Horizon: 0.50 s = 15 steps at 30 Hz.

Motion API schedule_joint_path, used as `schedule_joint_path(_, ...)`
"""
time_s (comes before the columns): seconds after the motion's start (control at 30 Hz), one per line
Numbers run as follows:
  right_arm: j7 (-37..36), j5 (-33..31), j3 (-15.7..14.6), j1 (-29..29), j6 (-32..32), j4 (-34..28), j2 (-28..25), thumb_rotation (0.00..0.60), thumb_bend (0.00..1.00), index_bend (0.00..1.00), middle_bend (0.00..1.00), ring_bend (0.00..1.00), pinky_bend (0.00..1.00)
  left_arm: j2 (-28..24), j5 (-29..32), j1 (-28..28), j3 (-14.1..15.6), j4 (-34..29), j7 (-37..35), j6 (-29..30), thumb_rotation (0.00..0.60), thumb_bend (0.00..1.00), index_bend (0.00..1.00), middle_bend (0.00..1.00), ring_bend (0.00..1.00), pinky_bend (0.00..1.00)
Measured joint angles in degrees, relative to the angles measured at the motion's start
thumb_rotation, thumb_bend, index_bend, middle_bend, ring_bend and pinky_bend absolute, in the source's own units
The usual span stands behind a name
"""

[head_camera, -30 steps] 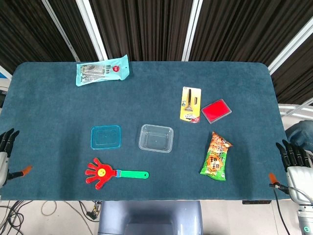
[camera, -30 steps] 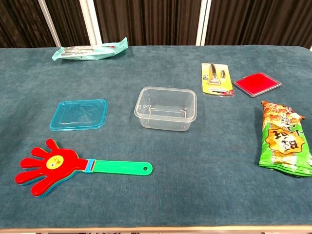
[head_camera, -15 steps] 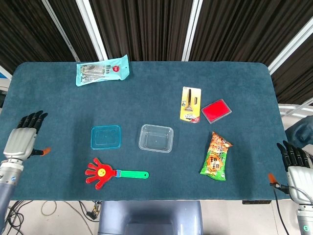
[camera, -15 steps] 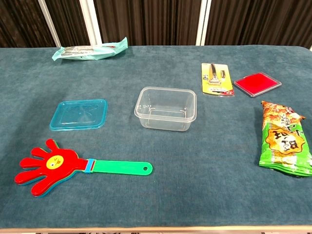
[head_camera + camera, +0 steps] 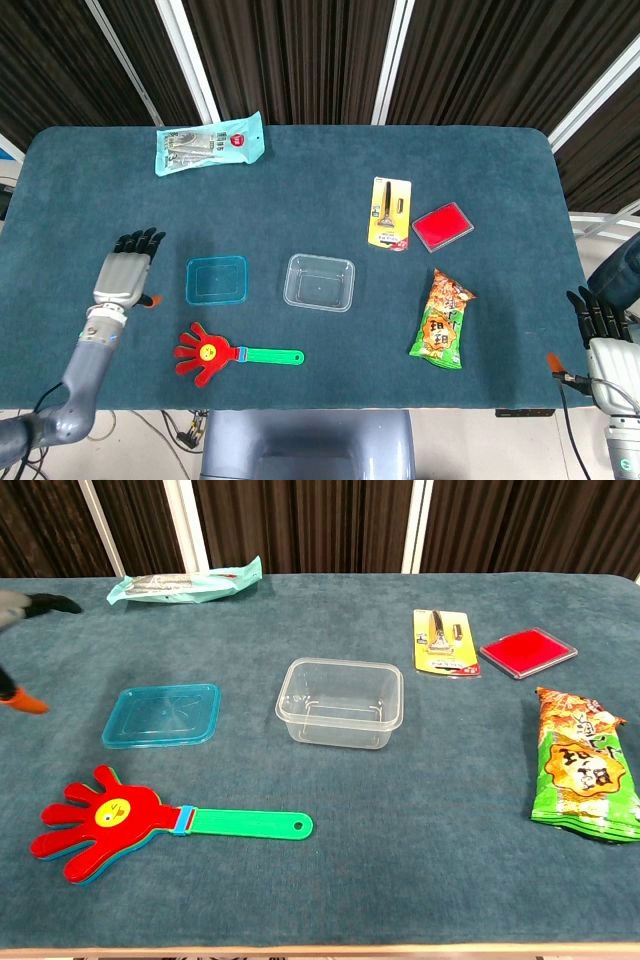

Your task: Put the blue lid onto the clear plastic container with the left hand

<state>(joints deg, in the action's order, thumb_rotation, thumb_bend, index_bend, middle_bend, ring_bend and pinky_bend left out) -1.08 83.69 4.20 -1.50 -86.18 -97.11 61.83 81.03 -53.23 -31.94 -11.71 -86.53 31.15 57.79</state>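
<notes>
The blue lid (image 5: 216,279) (image 5: 161,715) lies flat on the table, left of the clear plastic container (image 5: 319,282) (image 5: 341,702), which stands upright with nothing in it. My left hand (image 5: 124,272) (image 5: 18,610) hovers left of the lid with its fingers spread, holding nothing and apart from the lid. In the chest view only its blurred fingertips show at the left edge. My right hand (image 5: 605,335) waits off the table's right front corner, fingers extended and empty.
A red hand-shaped clapper with a green handle (image 5: 228,353) (image 5: 150,823) lies in front of the lid. A green snack bag (image 5: 441,320), a yellow card pack (image 5: 390,212) and a red box (image 5: 441,226) lie right of the container. A teal packet (image 5: 209,143) lies at the back left.
My left hand has moved from the table's left edge inward and to the right, toward the blue lid, and has entered the chest view. The right hand has barely moved.
</notes>
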Motion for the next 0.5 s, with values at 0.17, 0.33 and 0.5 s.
schedule_joint_path(0.17,-0.1,-0.6,0.2,-0.1,0.5,0.0,0.0,0.6,0.34,0.0,0.01,0.0,0.0,3.0,3.3,-2.4,-0.3,1.8,1.8,-1.0,0.6,0.01,0.05,0.01,0.0,0.09)
schedule_joint_path(0.33,0.0,-1.2,0.4,-0.2,0.6,0.0,0.0,0.6,0.34,0.0,0.01,0.0,0.0,4.0,6.5,-4.6,-0.7,1.2,3.2,-2.6,0.6,0.01,0.05,0.02,0.0,0.09)
schedule_joint_path(0.5,-0.1,-1.3,0.5,-0.1,0.6,0.0,0.1,0.6,0.34,0.0,0.01,0.0,0.0,3.6,10.3,-6.7,-0.5,-0.8,5.7,-4.0,0.6,0.01,0.05,0.03,0.0,0.06)
